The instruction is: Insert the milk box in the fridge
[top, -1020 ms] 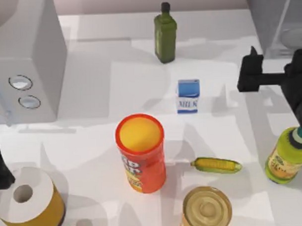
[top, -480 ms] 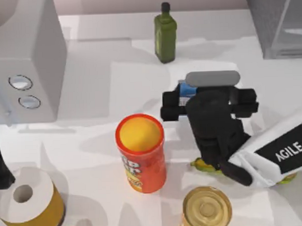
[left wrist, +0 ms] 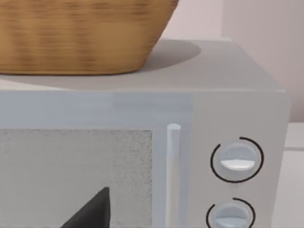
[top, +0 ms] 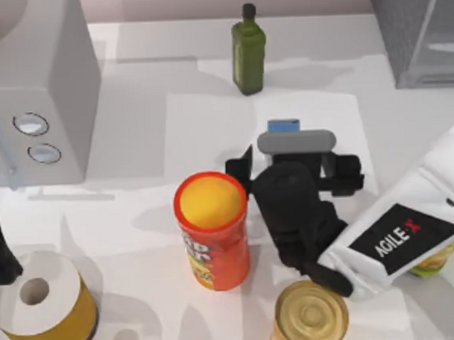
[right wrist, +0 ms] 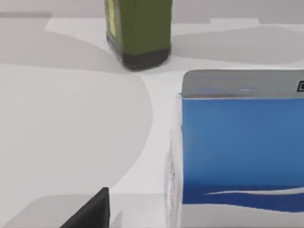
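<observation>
right tool (top: 293,154) hovering over surface centre | milk box (top: 284,126) just at its 12 o'clock, partly covered | finger spread: cannot tell | left arm parked at 8 o'clock edge

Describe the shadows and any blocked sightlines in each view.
Top view: soft grey arm shadows cross the white table; the right arm covers most of the milk box. Right wrist view: a broad curved shadow falls on the table beside the green bottle. Left wrist view: the basket casts a soft shadow on the microwave top.
</observation>
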Controlling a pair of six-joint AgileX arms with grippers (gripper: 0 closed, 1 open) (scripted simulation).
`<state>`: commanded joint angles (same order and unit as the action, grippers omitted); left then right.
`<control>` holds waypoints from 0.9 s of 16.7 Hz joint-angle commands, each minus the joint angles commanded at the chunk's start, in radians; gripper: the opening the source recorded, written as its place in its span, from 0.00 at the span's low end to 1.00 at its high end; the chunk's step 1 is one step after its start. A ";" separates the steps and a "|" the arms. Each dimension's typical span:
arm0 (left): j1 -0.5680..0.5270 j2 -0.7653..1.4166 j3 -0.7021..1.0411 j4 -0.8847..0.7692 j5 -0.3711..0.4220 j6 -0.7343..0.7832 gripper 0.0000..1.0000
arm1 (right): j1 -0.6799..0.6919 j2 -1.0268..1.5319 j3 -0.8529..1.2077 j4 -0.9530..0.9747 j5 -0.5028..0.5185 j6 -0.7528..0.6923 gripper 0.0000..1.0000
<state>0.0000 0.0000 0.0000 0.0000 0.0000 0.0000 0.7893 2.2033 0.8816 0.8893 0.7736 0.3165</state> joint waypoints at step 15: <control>0.000 0.000 0.000 0.000 0.000 0.000 1.00 | -0.089 0.126 0.163 -0.004 -0.079 -0.048 1.00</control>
<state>0.0000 0.0000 0.0000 0.0000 0.0000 0.0000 0.7008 2.3294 1.0445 0.8854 0.6945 0.2682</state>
